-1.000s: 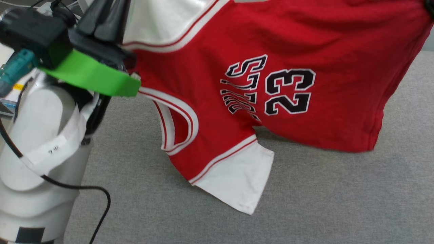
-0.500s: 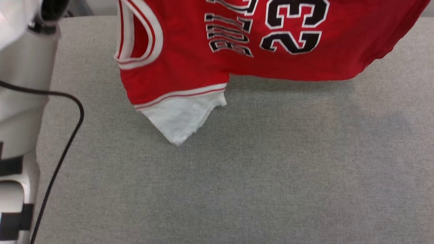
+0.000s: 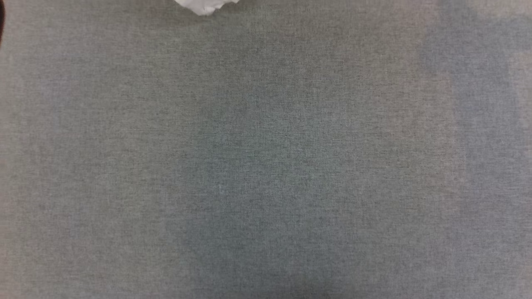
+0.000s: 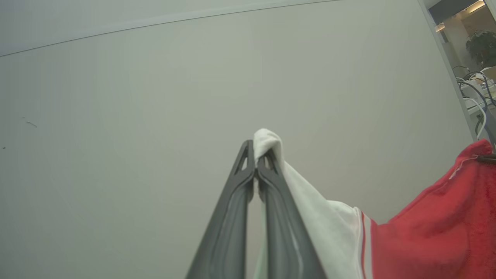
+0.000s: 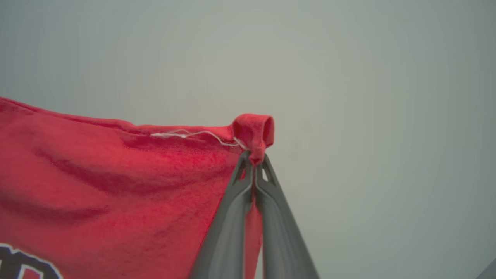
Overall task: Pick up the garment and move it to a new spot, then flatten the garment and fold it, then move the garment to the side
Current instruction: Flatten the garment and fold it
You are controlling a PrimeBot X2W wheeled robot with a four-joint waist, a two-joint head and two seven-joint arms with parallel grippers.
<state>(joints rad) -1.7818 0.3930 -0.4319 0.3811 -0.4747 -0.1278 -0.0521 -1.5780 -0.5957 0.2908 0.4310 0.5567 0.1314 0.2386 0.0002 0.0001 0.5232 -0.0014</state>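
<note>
The garment hangs in the air between my two grippers. In the left wrist view my left gripper is shut on a white sleeve corner, and the red body droops off to the right. In the right wrist view my right gripper is shut on a red hem corner, with the red cloth spreading left and a black printed numeral at the bottom left. In the head view a white sleeve tip of the garment pokes in at the top edge.
The grey fabric-covered table spans the head view. A pale wall stands behind both grippers. At the far right of the left wrist view sit cables and a potted plant.
The head view has swung downward, so the garment and the left arm slid up out of it; only the white sleeve tip remains at the top edge.
</note>
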